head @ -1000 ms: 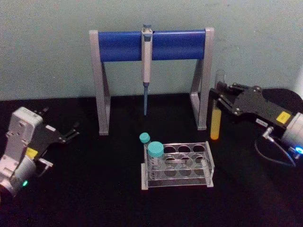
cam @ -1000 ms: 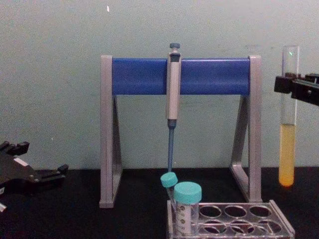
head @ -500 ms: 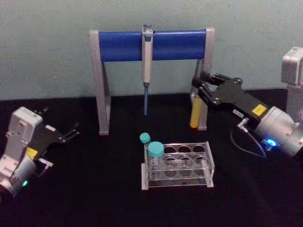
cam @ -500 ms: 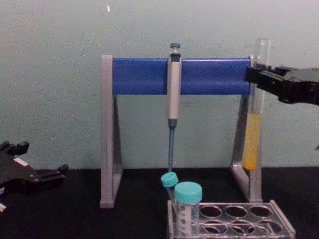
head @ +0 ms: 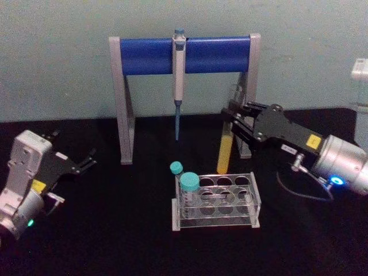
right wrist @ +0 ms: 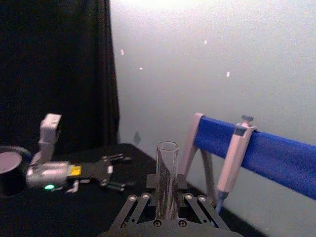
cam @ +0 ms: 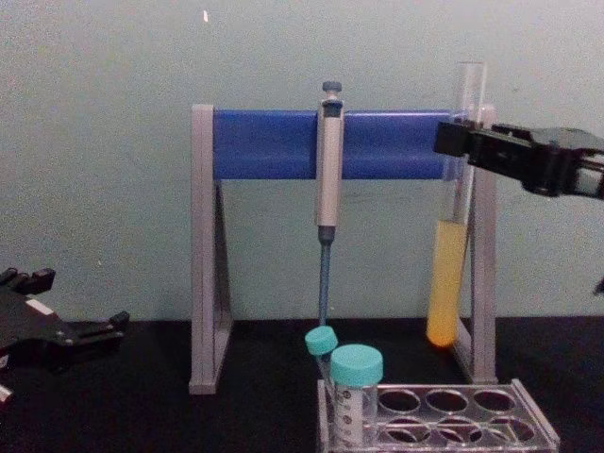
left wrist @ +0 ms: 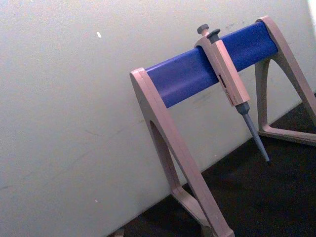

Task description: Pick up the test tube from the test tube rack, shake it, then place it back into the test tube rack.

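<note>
Black tabletop point(head: 115, 236) with test tube rack point(head: 218, 216), pale wall point(head: 57, 69) behind

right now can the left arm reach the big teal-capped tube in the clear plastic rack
Probably yes: only black tabletop lies between the left pincer and the big teal-capped tube, standing at the clear plastic rack's left end.

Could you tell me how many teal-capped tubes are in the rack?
2, both at the rack's left end: a wide tube in front, a thin tube just behind it. None looks hidden.
</note>
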Tool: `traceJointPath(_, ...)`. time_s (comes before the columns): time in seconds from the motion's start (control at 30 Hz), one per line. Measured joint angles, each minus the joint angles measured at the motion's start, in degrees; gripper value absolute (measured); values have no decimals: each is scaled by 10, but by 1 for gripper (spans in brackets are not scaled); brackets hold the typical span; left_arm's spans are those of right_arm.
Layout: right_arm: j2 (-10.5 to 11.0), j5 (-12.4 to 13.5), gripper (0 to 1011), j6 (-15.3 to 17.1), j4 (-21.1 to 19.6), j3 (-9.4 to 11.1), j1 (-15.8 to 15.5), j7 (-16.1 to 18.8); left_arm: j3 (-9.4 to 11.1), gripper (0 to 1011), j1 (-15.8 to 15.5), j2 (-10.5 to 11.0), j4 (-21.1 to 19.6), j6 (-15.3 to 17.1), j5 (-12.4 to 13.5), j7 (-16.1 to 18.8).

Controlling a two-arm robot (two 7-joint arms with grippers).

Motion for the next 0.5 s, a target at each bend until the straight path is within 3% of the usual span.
traceJointPath(0.2, 38, 13, 234, 9, -27, 12, -20, 1, 0, 1001, 0, 0, 0, 0, 0, 0)
traceJointPath(0.37, 60, 2, 234, 7, -44, 22, -34, -35, 0, 1001, 0, 0, 0, 0, 0, 0)
traceJointPath(0.5, 61, -20, 234, 6, -49, 27, -38, -74, 0, 1001, 0, 0, 0, 0, 0, 0)
